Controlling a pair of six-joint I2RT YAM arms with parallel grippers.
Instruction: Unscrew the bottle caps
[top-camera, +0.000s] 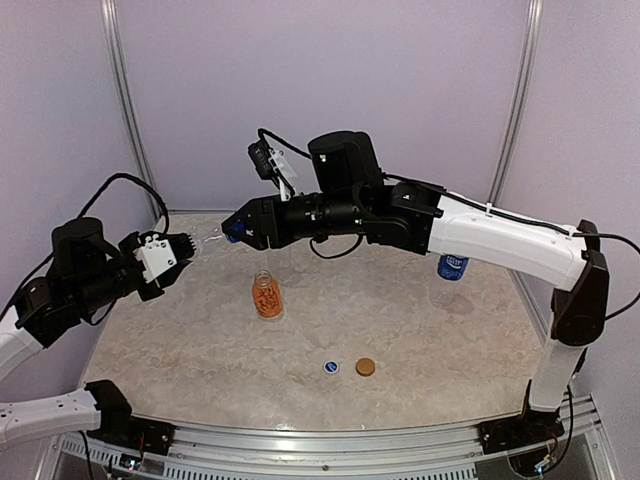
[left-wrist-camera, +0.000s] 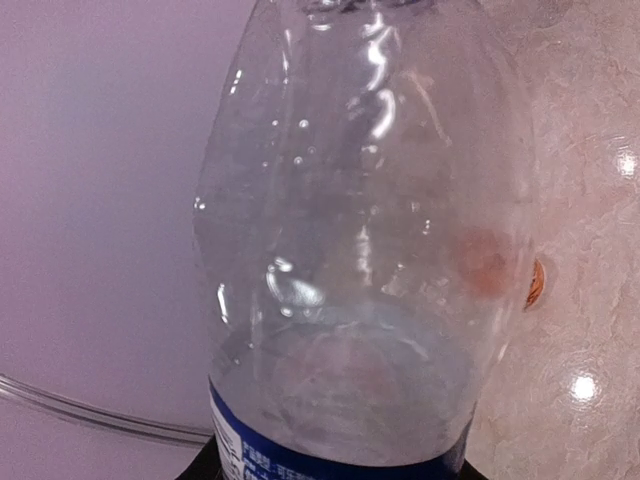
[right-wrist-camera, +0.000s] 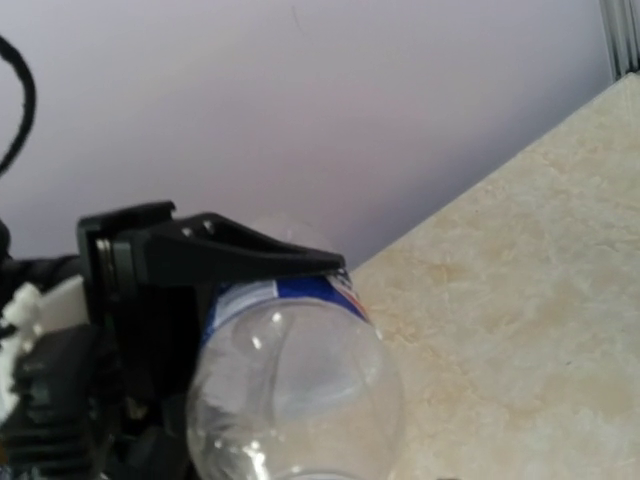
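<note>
Short bottle (top-camera: 266, 295) at mid-table (top-camera: 430, 340), first cap (top-camera: 331, 367) and second cap (top-camera: 365, 367) side by side before it; behind-left, lifted bottle (left-wrist-camera: 360, 250) in left gripper (top-camera: 190, 245); another bottle (top-camera: 452, 267) at right.

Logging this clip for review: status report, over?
Left hand shut on clear plastic bottle with bright-blue label. Right hand at its blue label, grip unclear. Nothing blocking.
</note>
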